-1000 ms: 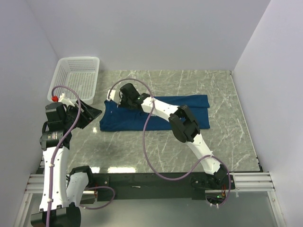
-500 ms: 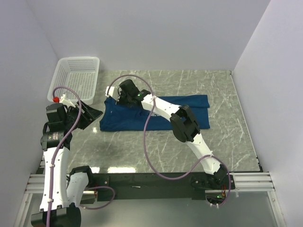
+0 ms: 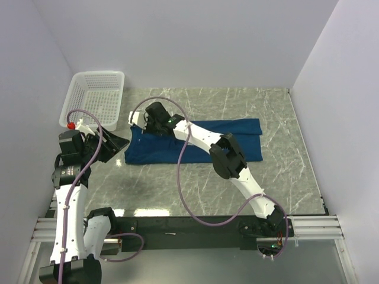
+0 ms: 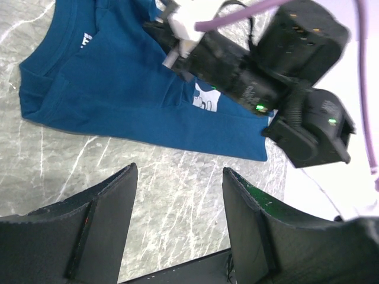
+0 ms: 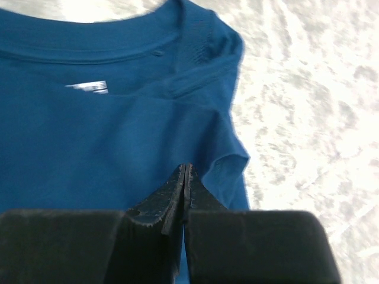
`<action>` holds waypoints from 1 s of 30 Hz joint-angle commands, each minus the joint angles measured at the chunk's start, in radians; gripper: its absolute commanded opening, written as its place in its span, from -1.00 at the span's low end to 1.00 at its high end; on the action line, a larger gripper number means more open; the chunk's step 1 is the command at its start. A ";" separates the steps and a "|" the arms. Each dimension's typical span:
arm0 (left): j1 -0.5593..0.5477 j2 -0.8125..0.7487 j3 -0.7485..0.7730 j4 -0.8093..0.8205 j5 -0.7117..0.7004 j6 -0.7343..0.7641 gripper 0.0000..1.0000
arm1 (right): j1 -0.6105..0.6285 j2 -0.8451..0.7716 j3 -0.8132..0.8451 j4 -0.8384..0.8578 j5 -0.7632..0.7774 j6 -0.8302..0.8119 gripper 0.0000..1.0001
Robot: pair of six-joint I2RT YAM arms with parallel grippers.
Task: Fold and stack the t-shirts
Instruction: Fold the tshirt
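The right arm has slid a little further left along the t-shirt [image 3: 155, 152], toward its ribbed collar. Its gripper [image 5: 185, 176] is closed tight on the soft navy cloth; whether it pinches any, I cannot tell. The shirt lies folded long on the marbled grey surface [image 3: 148, 186]. The left gripper [image 4: 179, 173] hangs wide apart and empty off the shirt's left end, near the white lattice basket [image 3: 95, 97].

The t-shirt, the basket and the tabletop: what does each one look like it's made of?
The t-shirt looks like soft, matte knit cotton: dark blue, with a ribbed collar and limp creases. The basket seems to be rigid white plastic, a moulded lattice with a slight sheen. The table looks like polished grey-green marble with pale veins, though it could be a printed laminate.
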 commanded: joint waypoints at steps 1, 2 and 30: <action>0.005 -0.009 -0.012 0.046 0.034 -0.010 0.29 | 0.016 0.055 0.038 0.105 0.162 -0.036 -0.92; 0.005 -0.011 -0.020 0.048 0.037 -0.013 0.29 | 0.016 0.064 0.043 0.139 0.176 -0.048 -0.93; -0.040 -0.037 -0.356 0.227 0.044 -0.270 0.24 | -0.184 -0.803 -0.820 -0.285 -0.376 -0.370 -0.18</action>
